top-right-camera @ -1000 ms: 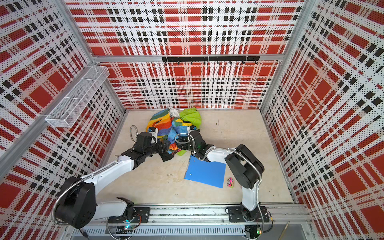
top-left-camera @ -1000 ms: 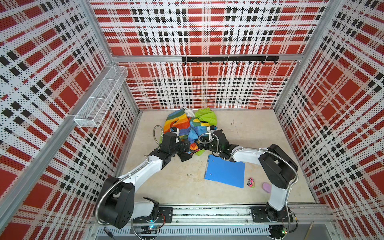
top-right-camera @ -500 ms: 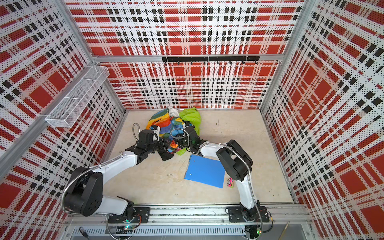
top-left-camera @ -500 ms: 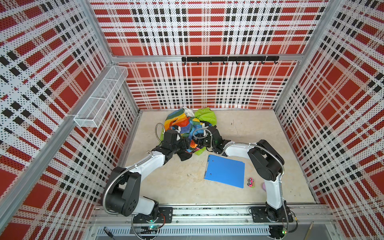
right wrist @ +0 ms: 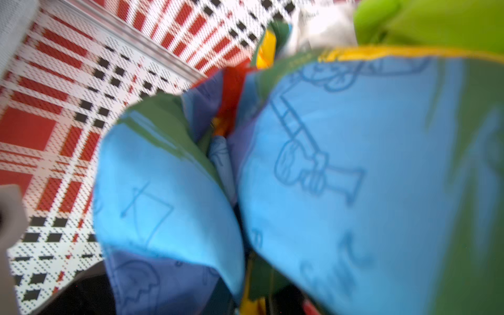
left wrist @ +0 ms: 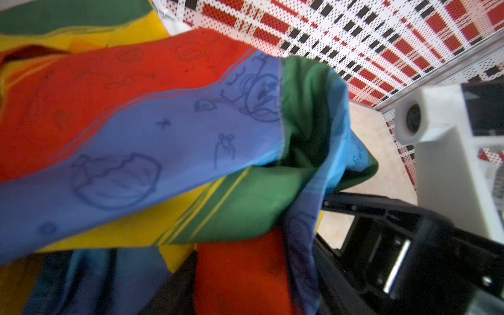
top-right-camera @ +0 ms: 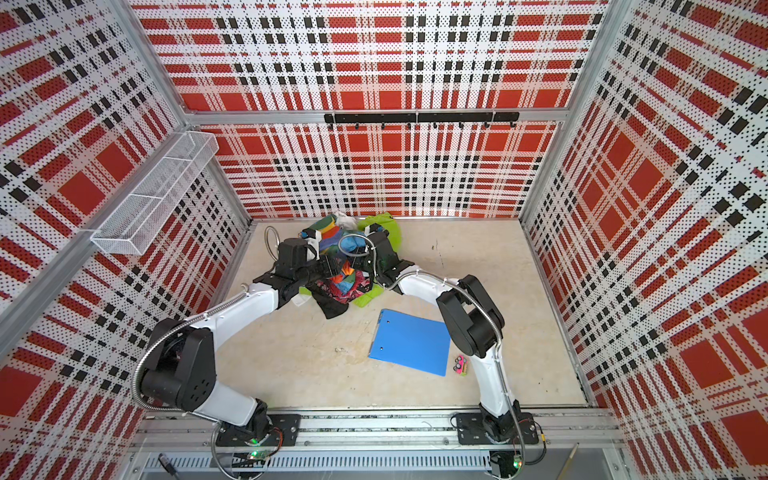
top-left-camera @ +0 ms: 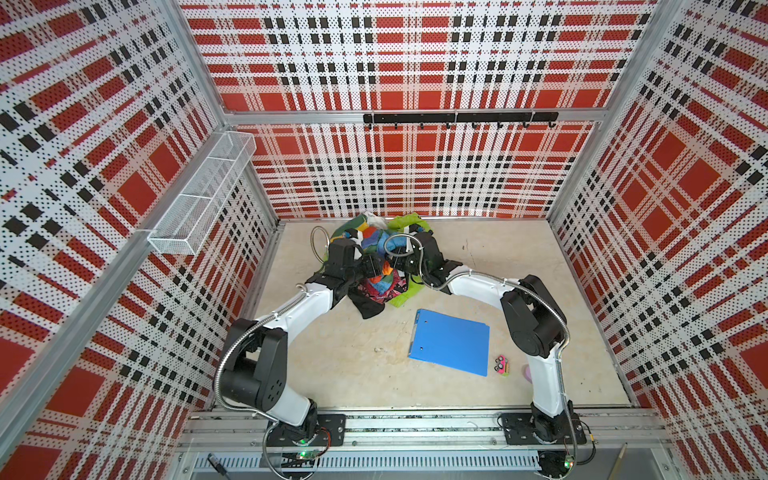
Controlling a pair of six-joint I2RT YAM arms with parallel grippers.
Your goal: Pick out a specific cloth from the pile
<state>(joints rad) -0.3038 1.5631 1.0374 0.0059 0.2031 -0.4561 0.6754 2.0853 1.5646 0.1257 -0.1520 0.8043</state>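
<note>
Beyond the blue folder [top-left-camera: 451, 343] on the bench [top-left-camera: 353, 365], both arms reach into the pile [top-left-camera: 376, 286]. The left hand [top-left-camera: 371, 269] is clenched, apparently on the rainbow patchwork cloth [left wrist: 169, 141], while the right hand [top-left-camera: 399, 266] is buried in that fabric and I cannot tell its state. The cloth [top-left-camera: 404, 296], lime green, shows only at the pile's near and far edges, seemingly ungrasped, so pulling it out is yet to do.

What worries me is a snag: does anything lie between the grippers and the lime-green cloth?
Yes. The rainbow cloth crowds both wrist views and covers the middle of the pile, where the left gripper and right gripper reach into it. The lime-green cloth shows only at the pile's far and near edges.
</note>
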